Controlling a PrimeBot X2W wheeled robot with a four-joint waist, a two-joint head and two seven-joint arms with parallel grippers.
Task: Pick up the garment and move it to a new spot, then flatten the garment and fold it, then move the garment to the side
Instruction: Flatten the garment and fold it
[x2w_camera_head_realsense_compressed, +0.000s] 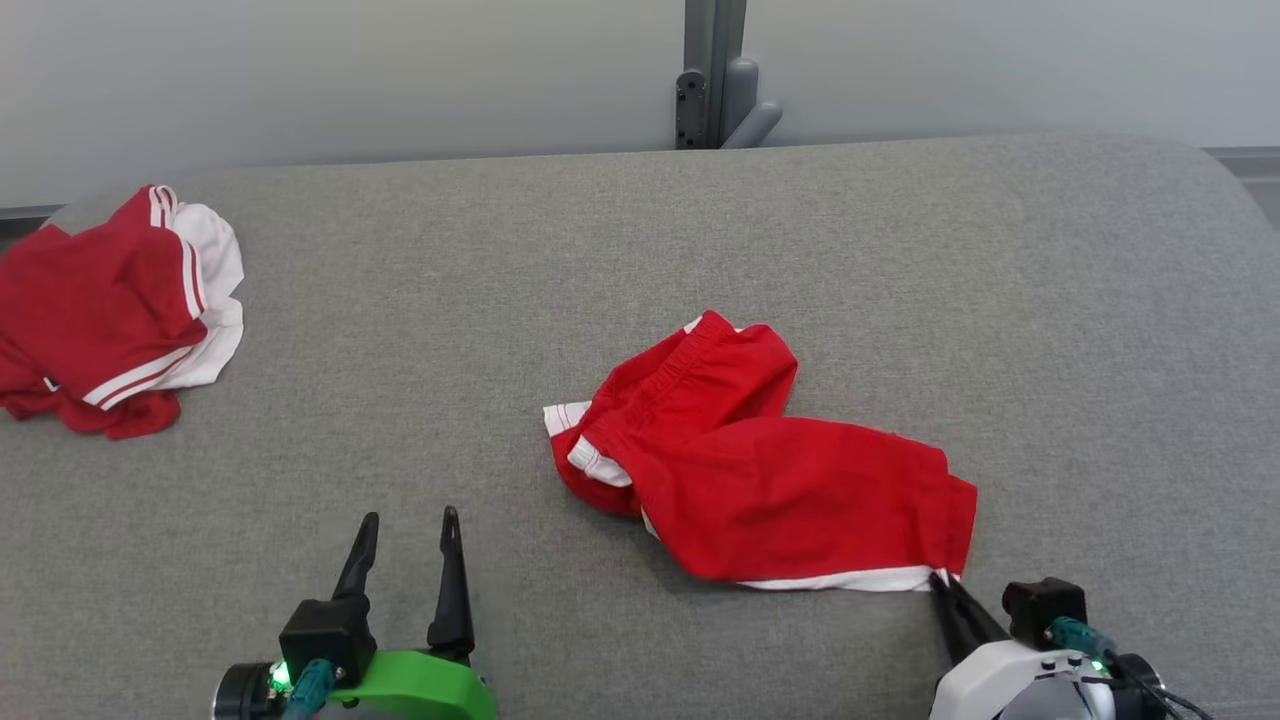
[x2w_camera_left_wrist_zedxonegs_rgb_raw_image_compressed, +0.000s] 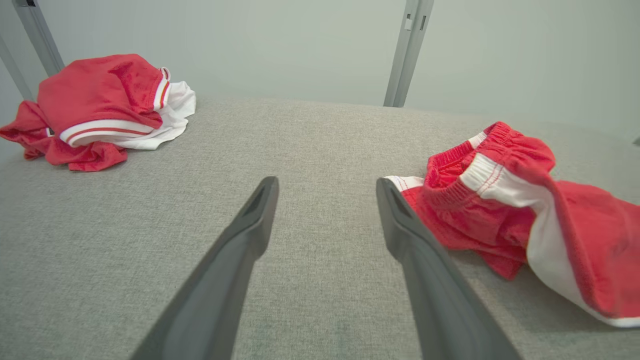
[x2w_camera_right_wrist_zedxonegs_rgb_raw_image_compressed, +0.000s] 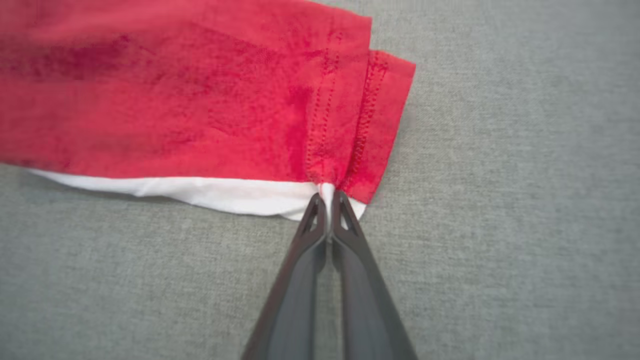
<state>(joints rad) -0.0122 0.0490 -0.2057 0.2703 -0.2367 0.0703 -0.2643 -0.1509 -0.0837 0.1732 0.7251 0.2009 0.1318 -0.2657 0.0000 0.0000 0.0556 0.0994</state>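
Since the right gripper (x2w_camera_right_wrist_zedxonegs_rgb_raw_image_compressed: 327, 197) has its jaws pinched shut on the white-trimmed hem corner of the shorts (x2w_camera_head_realsense_compressed: 770, 470), the step in hand looks like the pick-up. The bite is small, right at the cloth's edge, so a slow lift straight up seems wisest; a jerk or a sideways drag could pull the hem free.

The shorts lie crumpled just right of the middle of the grey pad (x2w_camera_head_realsense_compressed: 640, 230), waistband toward 10 o'clock and one leg trailing to 4 o'clock, where the grip sits. The left gripper (x2w_camera_head_realsense_compressed: 410, 515) waits at 7 o'clock from them, jaws wide apart and empty, clear of the cloth. It is well placed to take the waistband later for spreading.

Bare pad stretches toward 12 and 2 o'clock, giving good room for a new spot. At 9 o'clock, well apart and near the pad's left edge, sits another red-and-white pile (x2w_camera_head_realsense_compressed: 110, 310); keep away from it. The back edge runs at 12 o'clock with a post (x2w_camera_head_realsense_compressed: 715, 75) behind it.
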